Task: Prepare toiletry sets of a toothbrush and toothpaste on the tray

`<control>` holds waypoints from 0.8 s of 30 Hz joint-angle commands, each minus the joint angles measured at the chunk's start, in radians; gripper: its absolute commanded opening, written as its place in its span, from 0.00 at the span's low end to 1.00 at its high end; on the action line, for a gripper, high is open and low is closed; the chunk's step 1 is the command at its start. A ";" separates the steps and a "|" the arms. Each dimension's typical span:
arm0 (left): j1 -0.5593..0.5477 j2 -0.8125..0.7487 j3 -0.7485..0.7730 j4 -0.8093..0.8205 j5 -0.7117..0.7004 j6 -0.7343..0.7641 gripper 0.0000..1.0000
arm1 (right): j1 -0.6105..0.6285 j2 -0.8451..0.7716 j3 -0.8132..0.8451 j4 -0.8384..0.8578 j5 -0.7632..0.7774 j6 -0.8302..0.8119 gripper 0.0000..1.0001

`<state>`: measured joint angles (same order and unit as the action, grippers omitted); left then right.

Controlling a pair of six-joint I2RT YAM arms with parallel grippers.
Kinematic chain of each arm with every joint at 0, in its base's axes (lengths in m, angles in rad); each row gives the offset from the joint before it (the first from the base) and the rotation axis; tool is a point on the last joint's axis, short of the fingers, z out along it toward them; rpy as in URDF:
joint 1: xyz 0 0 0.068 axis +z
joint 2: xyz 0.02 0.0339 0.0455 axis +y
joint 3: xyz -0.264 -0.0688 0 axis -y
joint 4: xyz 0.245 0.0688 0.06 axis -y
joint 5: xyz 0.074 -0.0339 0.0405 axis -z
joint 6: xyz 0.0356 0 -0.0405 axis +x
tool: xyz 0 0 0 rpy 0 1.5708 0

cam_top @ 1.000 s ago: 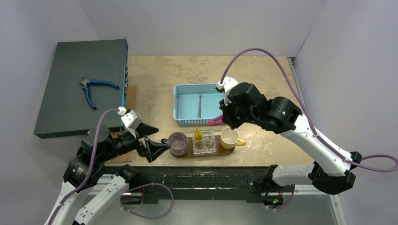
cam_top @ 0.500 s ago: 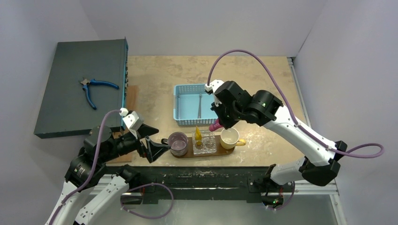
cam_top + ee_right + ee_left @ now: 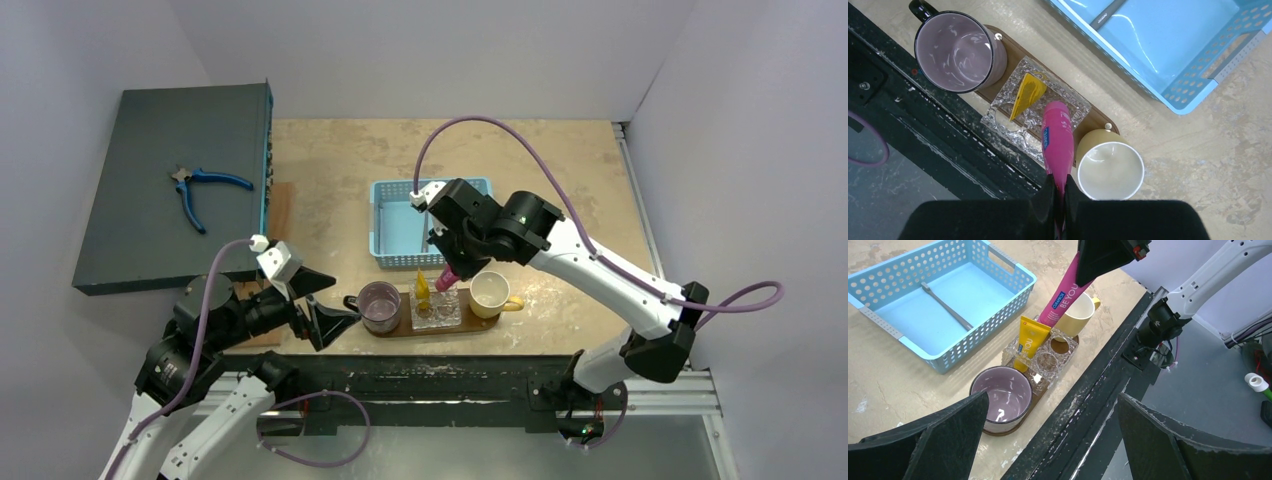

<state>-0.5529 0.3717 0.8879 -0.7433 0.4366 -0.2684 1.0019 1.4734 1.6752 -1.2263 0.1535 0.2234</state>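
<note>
**At the tray (image 3: 1015, 50): pink toothpaste (image 3: 1057, 140) in grip**

Pinches the pink toothpaste by its flat end in the right hand (image 3: 1058, 187), clamped tight, tube tilted, cap end down at the clear holder (image 3: 1003, 117) on the tray; cannot tell whether seated. Shows the yellow toothpaste (image 3: 1026, 337) upright in that holder, just beside. Shows the toothbrush (image 3: 945, 305) lying flat in the blue basket (image 3: 973, 340), beyond the tray. Holds the left hand (image 3: 1052, 397) spread wide and bare, near the purple mug (image 3: 1000, 397) at the bench (image 3: 878, 390) edge.
</note>
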 commanded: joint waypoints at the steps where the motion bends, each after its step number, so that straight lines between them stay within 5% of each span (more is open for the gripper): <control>1: -0.004 -0.007 -0.006 0.013 -0.008 0.021 1.00 | 0.016 0.002 0.046 0.022 -0.002 -0.001 0.00; 24: -0.004 -0.008 -0.009 0.011 -0.007 0.021 1.00 | 0.024 0.078 0.006 0.045 0.024 0.006 0.00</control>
<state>-0.5529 0.3679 0.8848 -0.7498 0.4366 -0.2684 1.0210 1.5574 1.6768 -1.2057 0.1593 0.2237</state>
